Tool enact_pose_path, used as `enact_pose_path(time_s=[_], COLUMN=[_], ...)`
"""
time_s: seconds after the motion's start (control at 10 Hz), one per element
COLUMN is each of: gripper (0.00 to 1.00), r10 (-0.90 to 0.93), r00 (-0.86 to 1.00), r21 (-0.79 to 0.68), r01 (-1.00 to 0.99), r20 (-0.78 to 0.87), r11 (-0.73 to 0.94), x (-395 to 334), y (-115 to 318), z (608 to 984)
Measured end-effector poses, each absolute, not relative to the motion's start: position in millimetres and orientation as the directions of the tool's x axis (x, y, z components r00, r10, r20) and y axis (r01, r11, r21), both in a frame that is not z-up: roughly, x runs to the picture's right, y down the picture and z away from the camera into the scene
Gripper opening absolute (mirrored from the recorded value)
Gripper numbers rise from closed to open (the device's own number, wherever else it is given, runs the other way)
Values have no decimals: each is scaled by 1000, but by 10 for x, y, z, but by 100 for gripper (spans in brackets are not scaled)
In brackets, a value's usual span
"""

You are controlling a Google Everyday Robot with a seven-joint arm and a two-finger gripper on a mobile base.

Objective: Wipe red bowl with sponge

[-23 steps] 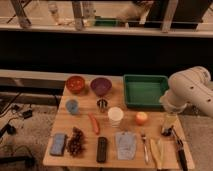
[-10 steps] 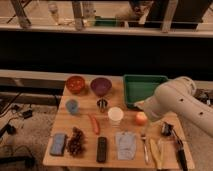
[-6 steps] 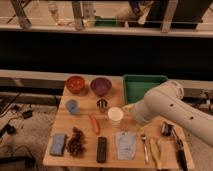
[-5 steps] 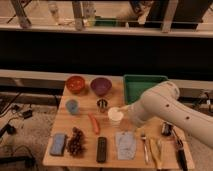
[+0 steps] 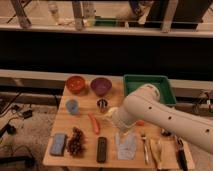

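The red bowl point(image 5: 76, 84) stands at the table's far left, next to the purple bowl point(image 5: 100, 86). The sponge point(image 5: 58, 143), a small blue-grey block, lies at the near left corner beside a bunch of dark grapes point(image 5: 76, 142). My white arm point(image 5: 152, 112) reaches in from the right across the middle of the table. The gripper point(image 5: 117, 122) is at its left end, near the table's centre and high above the table. It is well right of the sponge and nearer me than the red bowl.
A green tray point(image 5: 148, 85) sits at the far right. A light-blue cup point(image 5: 72, 106), a small metal cup point(image 5: 102, 104), a red-orange carrot-like piece point(image 5: 94, 123) and a black remote point(image 5: 102, 149) lie left of the arm. Cutlery point(image 5: 146, 148) lies at the near right.
The arm has swung from the table's right side leftward to the centre, and now covers the white cup and the orange item. The objects on the table have not moved.
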State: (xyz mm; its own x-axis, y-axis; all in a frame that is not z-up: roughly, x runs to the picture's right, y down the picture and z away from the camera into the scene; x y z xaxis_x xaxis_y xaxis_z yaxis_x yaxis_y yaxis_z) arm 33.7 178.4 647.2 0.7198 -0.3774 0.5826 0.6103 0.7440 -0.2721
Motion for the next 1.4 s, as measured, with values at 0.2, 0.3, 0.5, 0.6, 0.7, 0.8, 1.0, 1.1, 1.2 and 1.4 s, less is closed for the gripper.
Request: enact_pose_path(time_s=[0.2,0.3,0.5,0.6,0.7,0.8,1.0,1.1,1.2,1.4], gripper=[80,80,80,80,80,80,80,80,80,80], r10=[-384,-396,-417,-426,-439,-451,-469,-478,-486,-499], r00=[687,665,636,624,609,593,563,550,538,505], r21=[-248,-230,-201,-190,-175,-158,-130,-117,-106,-80], r01=[633,650,673,682,693,704,723,731,738,755], r20=[617,633,649,655,660,667,680,685,689,704], r11=[733,724,712,706,699,692,679,673,667,651], x=[128,0,-207,-286,-400,-545,-747,-824,-887,-1034], y=[1853,1889,1953,1974,1992,2008,2042,2063,2086,2154], z=[6410,6383,6339,6325,6311,6290,6230,6193,6158,6071])
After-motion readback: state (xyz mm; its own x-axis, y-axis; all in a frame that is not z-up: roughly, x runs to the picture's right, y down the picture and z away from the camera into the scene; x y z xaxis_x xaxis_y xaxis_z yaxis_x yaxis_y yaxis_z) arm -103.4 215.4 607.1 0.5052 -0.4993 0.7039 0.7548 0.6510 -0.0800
